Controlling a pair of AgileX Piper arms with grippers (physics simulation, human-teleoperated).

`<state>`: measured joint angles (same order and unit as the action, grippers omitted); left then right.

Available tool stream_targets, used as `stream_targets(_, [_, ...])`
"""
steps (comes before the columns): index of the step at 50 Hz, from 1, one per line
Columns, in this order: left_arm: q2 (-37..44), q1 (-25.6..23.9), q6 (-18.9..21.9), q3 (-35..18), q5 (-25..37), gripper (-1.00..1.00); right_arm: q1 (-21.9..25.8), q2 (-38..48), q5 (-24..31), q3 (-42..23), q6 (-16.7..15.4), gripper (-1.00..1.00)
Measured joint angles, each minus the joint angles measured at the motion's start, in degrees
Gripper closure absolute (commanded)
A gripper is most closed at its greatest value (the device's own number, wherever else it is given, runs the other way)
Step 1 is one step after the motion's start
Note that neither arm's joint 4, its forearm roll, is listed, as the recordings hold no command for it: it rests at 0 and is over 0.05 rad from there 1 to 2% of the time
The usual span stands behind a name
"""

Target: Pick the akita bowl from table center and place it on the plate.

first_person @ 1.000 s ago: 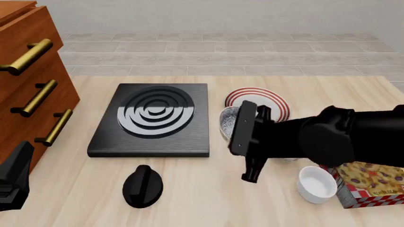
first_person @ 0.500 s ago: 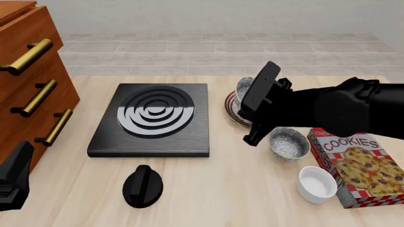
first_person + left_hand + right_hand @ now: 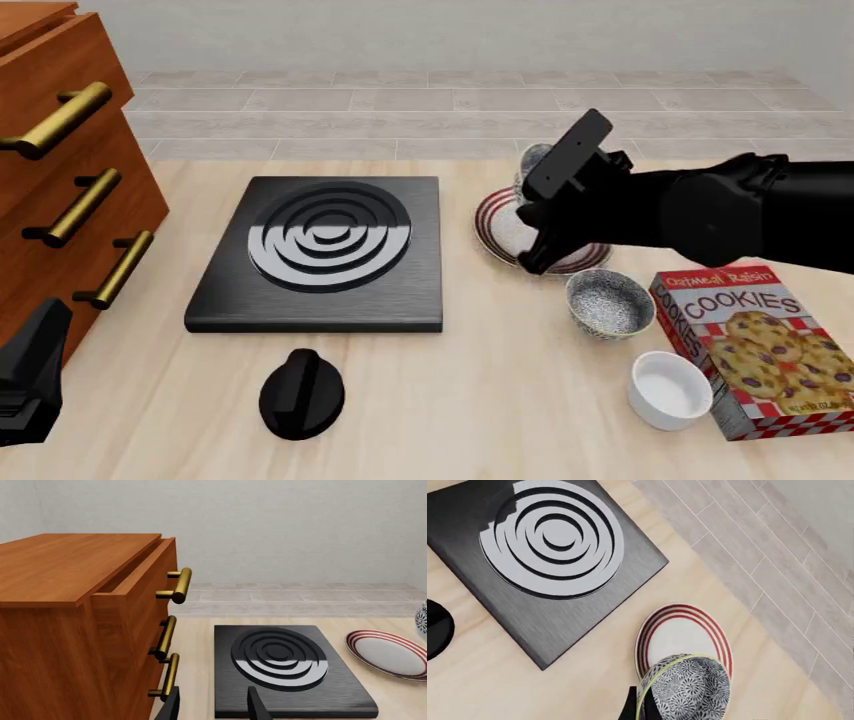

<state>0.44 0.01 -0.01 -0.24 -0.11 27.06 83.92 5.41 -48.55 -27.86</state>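
One akita bowl (image 3: 533, 160) hangs tilted above the plate (image 3: 505, 232), with my right gripper (image 3: 545, 186) shut on its rim. In the right wrist view the speckled outside of the akita bowl (image 3: 688, 691) sits over the near part of the red-ringed plate (image 3: 684, 632), one dark finger (image 3: 631, 709) at its edge. A look-alike speckled bowl (image 3: 610, 303) rests on the table just right of the plate. My left gripper (image 3: 211, 707) stands open and empty near the front left of the table, far from both; it shows as a dark shape (image 3: 30, 378) in the front view.
A black stove slab (image 3: 327, 250) lies left of the plate, a black knob (image 3: 302, 393) in front of it. A wooden drawer cabinet (image 3: 60, 170) stands at the far left. A plain white bowl (image 3: 670, 390) and a cookies box (image 3: 750, 345) sit at the front right.
My right gripper has carried the akita bowl up and back from the table's middle to above the plate. The look-alike bowl and cookies box came into clearer sight. The left arm stayed still.
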Motion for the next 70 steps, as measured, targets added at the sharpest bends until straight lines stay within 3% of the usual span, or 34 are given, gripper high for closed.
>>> stream_targets(29, [0.0, 0.0, 0.0, 0.0, 0.0, -1.0, -3.2, 7.7, -2.9, -3.9, 2.7, 1.0])
stream_targets(70, [0.0, 0.0, 0.0, 0.0, 0.0, -1.0, -7.1, 16.3, -1.4, -10.4, 2.0, 1.0])
